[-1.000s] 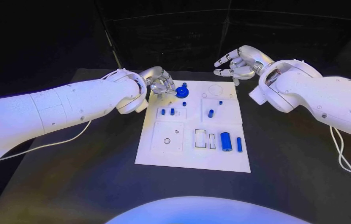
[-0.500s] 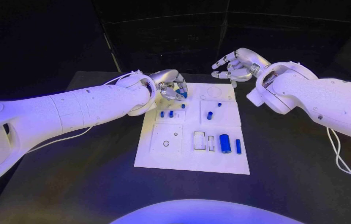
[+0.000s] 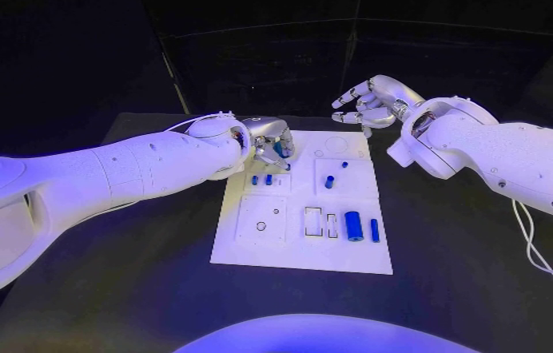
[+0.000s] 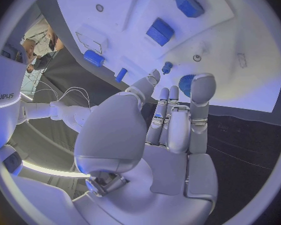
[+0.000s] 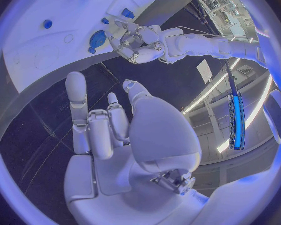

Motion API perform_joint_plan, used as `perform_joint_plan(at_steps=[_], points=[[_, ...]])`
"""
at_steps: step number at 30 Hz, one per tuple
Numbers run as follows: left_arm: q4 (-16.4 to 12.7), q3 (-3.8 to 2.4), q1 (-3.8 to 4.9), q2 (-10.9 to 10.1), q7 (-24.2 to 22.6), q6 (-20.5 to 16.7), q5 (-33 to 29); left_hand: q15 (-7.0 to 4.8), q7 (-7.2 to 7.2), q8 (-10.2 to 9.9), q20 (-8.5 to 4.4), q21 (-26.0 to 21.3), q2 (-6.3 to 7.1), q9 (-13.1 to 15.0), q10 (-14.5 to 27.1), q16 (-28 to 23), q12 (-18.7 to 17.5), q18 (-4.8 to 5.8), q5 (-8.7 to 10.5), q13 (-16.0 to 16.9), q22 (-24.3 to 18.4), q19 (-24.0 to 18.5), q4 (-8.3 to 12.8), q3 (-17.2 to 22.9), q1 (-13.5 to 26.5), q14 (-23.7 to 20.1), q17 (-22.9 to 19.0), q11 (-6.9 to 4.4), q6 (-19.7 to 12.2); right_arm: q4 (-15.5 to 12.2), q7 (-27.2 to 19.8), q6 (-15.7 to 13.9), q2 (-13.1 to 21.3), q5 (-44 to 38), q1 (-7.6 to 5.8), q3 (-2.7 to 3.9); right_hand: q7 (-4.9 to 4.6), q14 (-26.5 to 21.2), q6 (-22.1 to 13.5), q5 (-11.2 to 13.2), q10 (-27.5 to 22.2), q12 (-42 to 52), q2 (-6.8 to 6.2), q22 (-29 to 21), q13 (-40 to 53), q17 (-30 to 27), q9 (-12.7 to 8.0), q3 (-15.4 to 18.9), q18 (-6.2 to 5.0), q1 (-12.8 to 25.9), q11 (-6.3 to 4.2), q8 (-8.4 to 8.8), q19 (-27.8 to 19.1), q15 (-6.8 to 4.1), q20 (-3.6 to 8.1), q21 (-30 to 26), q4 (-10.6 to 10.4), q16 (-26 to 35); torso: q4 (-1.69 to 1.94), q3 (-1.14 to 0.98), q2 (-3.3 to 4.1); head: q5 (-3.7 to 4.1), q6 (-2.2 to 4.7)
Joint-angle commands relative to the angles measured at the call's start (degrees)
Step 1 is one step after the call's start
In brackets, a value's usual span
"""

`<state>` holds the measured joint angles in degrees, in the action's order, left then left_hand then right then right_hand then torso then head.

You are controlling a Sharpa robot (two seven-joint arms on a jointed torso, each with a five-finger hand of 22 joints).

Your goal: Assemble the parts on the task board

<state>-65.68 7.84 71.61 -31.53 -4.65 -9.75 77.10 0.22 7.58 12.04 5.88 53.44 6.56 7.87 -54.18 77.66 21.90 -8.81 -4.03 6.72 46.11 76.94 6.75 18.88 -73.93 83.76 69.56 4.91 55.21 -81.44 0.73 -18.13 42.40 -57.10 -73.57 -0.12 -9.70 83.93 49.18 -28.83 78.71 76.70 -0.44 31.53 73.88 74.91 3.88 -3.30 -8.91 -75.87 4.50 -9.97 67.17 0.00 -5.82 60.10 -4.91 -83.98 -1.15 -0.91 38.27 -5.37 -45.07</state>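
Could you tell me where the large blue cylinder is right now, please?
In the head view the large blue cylinder lies on the task board, near its right edge, between a white rectangular frame and a thinner blue pin.

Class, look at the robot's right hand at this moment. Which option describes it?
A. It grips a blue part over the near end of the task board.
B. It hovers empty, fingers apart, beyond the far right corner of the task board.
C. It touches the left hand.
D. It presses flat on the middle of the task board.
B: the right hand hangs with fingers spread and nothing in it, past the far right corner of the task board, apart from the left hand.
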Motion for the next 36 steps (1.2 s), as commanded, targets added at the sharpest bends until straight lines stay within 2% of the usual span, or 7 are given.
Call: perform_joint_plan(at_steps=[1,5,13,17,24,30,36], points=[[0.3,-0.02,0.05,0.3,0.0,3.4,2.7,-0.06,0.03,-0.5,0.00,1.7,-0.05,-0.2,-0.4,0.0,-0.3,0.75,0.51,-0.4,1.8,0.9,0.0,-0.5,-0.4,0.9,-0.6,0.12,0.6,-0.2,-0.6,0.0,0.1,-0.1,-0.11,0.03,0.06,3.4,-0.3,-0.2,-0.3,-0.3,0.17,0.0,0.0,2.9,-0.1,-0.4,-0.71,-0.4,-0.13,-0.33,0.0,-0.24,0.15,-0.3,0.0,0.2,0.09,-0.05,0.13,0.22,0.11],[0.7,-0.02,0.02,0.7,0.3,4.2,3.2,-0.13,-0.01,-0.6,-0.05,2.5,-0.13,-0.3,-0.6,0.0,-0.4,0.88,0.61,-0.6,2.7,1.3,0.0,-0.7,-0.4,1.1,-0.8,0.06,0.9,-0.3,-0.6,0.0,0.1,-0.1,-0.11,0.03,0.06,3.4,-0.3,-0.2,-0.3,-0.3,0.17,0.0,0.0,2.9,-0.1,-0.4,-0.71,-0.4,-0.13,-0.33,0.0,-0.24,0.15,-0.3,0.0,0.2,0.10,0.02,0.15,0.33,-0.05],[1.7,-0.01,-0.01,1.6,0.3,4.8,3.4,-0.21,0.06,-0.9,-0.12,3.5,-0.45,-0.5,-0.9,0.1,-0.5,1.06,0.60,-0.8,3.8,1.8,0.0,-0.9,-0.6,1.3,-1.0,0.00,1.2,-0.4,-0.5,-0.1,0.1,-0.1,-0.11,0.03,0.04,3.5,-0.4,-0.3,-0.3,-0.2,0.16,0.0,0.0,3.0,-0.1,-0.5,-0.69,-0.4,-0.12,-0.32,0.0,-0.23,0.15,-0.3,0.0,0.2,0.03,-0.04,0.10,0.24,-0.17],[2.5,0.00,-0.02,2.2,0.4,5.0,3.5,-0.25,0.07,-1.2,-0.16,3.9,-0.98,-0.7,-1.2,0.2,-0.5,1.13,0.57,-1.1,4.2,1.9,0.1,-0.6,-0.9,1.4,-1.0,-0.03,1.4,-0.3,-0.5,0.0,-0.1,-0.1,-0.11,0.03,0.04,3.5,-0.4,-0.3,-0.3,-0.2,0.16,0.0,0.0,3.0,-0.1,-0.5,-0.69,-0.4,-0.12,-0.32,0.0,-0.23,0.15,-0.3,0.0,0.2,-0.02,-0.05,0.15,0.27,-0.14],[3.4,0.04,-0.17,3.0,1.3,5.3,3.5,-0.36,0.13,-1.6,-0.25,5.6,-2.04,-0.9,-2.0,0.5,-0.7,1.46,0.55,-1.5,6.2,2.6,0.0,0.2,-1.1,1.8,-0.7,-0.12,2.0,-0.3,-0.4,0.0,0.0,-0.1,-0.11,0.03,0.04,3.5,-0.4,-0.3,-0.3,-0.2,0.16,0.0,0.0,3.0,-0.1,-0.5,-0.69,-0.4,-0.12,-0.32,0.0,-0.23,0.15,-0.3,0.0,0.2,0.12,-0.01,0.08,0.43,-0.17],[4.1,0.11,-0.28,3.5,1.8,5.7,3.5,-0.39,0.13,-1.7,-0.30,6.0,-2.34,-1.0,-2.3,0.5,-0.8,1.53,0.57,-1.7,6.7,2.8,-0.1,0.4,-1.0,1.9,-0.8,-0.16,2.3,-0.5,-0.3,0.0,0.1,-0.1,-0.12,0.03,0.04,3.5,-0.4,-0.4,-0.3,-0.2,0.15,0.1,0.1,3.0,-0.1,-0.5,-0.69,-0.4,-0.12,-0.32,0.0,-0.23,0.15,-0.3,0.0,0.2,0.10,-0.06,0.17,0.55,-0.13],[4.8,0.15,-0.38,4.0,2.2,6.4,3.5,-0.39,0.15,-1.8,-0.31,6.3,-2.50,-1.1,-2.5,0.5,-0.9,1.58,0.58,-1.9,7.0,2.8,-0.3,0.6,-0.8,1.9,-1.0,-0.16,2.5,-0.5,-0.3,0.0,0.1,-0.1,-0.12,0.03,0.04,3.5,-0.4,-0.4,-0.3,-0.2,0.15,0.1,0.1,3.0,-0.1,-0.5,-0.69,-0.4,-0.12,-0.32,0.0,-0.23,0.15,-0.3,0.0,0.2,0.05,-0.07,0.11,0.52,-0.40]])
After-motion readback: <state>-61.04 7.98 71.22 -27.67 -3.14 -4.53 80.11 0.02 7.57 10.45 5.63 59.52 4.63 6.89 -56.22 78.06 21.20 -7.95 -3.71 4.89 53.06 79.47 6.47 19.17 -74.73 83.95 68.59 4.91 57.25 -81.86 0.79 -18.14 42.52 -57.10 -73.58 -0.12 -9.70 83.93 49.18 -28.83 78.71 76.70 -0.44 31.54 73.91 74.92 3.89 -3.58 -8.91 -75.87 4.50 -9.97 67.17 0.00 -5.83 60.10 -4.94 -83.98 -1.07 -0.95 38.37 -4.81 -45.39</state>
